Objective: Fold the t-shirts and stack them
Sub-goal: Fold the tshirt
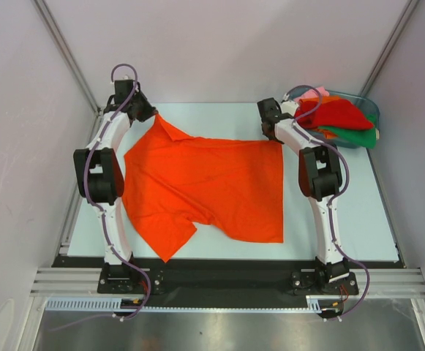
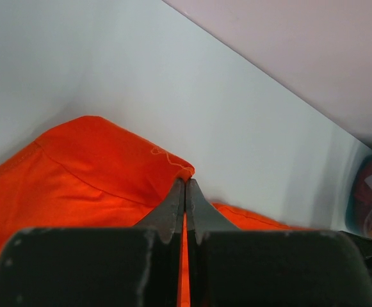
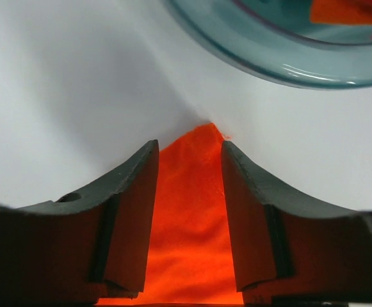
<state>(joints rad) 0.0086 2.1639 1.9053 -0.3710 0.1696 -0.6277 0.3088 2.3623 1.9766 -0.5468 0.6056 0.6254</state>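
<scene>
Left fingers [image 2: 170,214] are pressed together, pinching a thin fold of the orange t-shirt [image 1: 212,183] at its far left, collar end. Right fingers [image 3: 133,204] stand spread, straddling the shirt's far right corner; the cloth lies between them and is not gripped. The shirt lies spread across the middle of the tabletop [image 1: 344,219] between both arms, with one sleeve pointing toward the near edge and the straight hem on the right. Beyond the right fingers, at the far right corner, a bluish translucent tub [image 1: 366,100] holds a heap of other t-shirts: the red t-shirt [image 1: 340,115] uppermost, the green t-shirt [image 1: 360,136] at the near side, the pink t-shirt [image 1: 316,92] behind.
</scene>
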